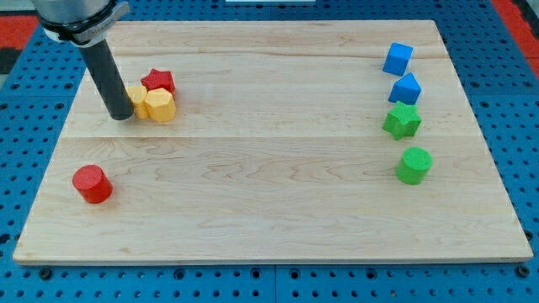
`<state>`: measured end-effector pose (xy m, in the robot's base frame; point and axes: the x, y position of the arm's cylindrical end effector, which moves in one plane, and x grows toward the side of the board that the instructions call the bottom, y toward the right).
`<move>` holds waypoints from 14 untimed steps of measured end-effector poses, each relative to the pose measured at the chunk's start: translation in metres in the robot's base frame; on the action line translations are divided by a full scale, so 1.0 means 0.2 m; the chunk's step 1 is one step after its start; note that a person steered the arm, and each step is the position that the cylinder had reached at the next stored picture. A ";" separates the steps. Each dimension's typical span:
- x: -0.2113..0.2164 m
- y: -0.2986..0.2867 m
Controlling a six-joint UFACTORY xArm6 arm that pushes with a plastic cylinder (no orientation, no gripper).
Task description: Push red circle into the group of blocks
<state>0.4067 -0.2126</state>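
Camera view: my tip (123, 116) bare, grasping nothing, touches yellow block (136, 96) left of red star (158, 81); red circle (92, 184) well below star, unpushed; tip must circle behind it.

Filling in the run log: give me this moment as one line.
tip: my tip touching small yellow block | target: red circle block apart, below | group: yellow hexagon block, red star block | push: not started

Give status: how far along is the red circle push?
Done: nothing visible; the red circle sits alone at the view's lower left. In hand: my tip is against the yellow blocks by the red star. Left: the entire push.
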 end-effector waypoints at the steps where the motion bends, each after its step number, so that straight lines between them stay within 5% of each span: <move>1: 0.27 0.16; 2: 0.43 0.49; 4: 0.79 0.16; 9: 0.56 -0.30; 14: 0.23 -0.14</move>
<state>0.4523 -0.2412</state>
